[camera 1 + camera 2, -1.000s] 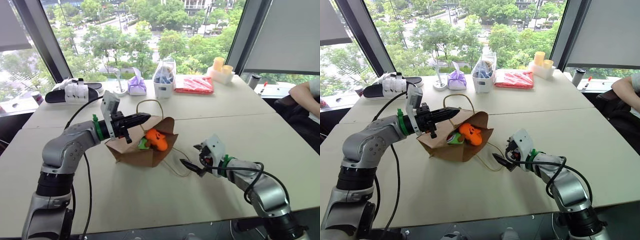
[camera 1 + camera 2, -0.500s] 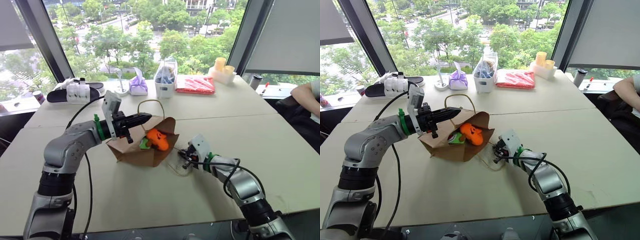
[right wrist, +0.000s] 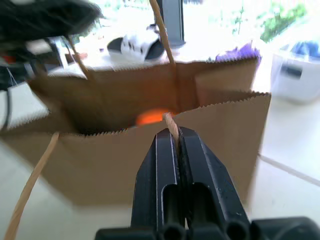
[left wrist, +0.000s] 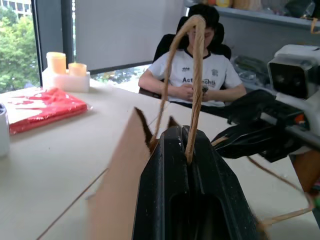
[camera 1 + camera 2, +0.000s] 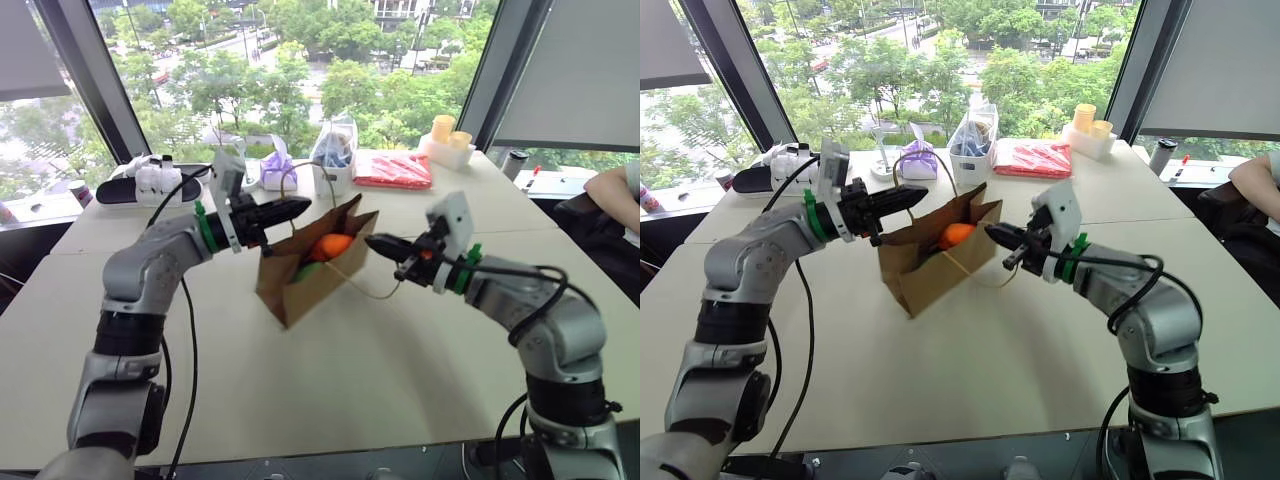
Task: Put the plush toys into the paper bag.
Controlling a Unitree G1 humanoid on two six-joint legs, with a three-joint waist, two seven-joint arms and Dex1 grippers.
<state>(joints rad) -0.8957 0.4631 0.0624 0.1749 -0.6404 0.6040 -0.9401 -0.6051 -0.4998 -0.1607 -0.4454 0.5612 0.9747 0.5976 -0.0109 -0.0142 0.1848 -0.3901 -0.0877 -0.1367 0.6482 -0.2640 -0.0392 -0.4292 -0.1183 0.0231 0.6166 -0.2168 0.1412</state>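
The brown paper bag hangs tilted between my two grippers with its mouth open upward. Inside it lie the plush toys: the orange one near the mouth and a bit of the green one below it. My left gripper is shut on the far cord handle, which loops up out of its fingers. My right gripper is shut on the near cord handle just at the bag's rim. In the right wrist view the orange toy glows inside the bag.
Along the window edge of the table stand black-and-white sandals, a purple pouch, a clear bag with blue contents, a red packet and yellow cups. A person's arm rests at the far right.
My right gripper closed on the loose cord handle on the table and rose with it. My left gripper lifted a little. The bag went from resting on the table to hanging up between both grippers.
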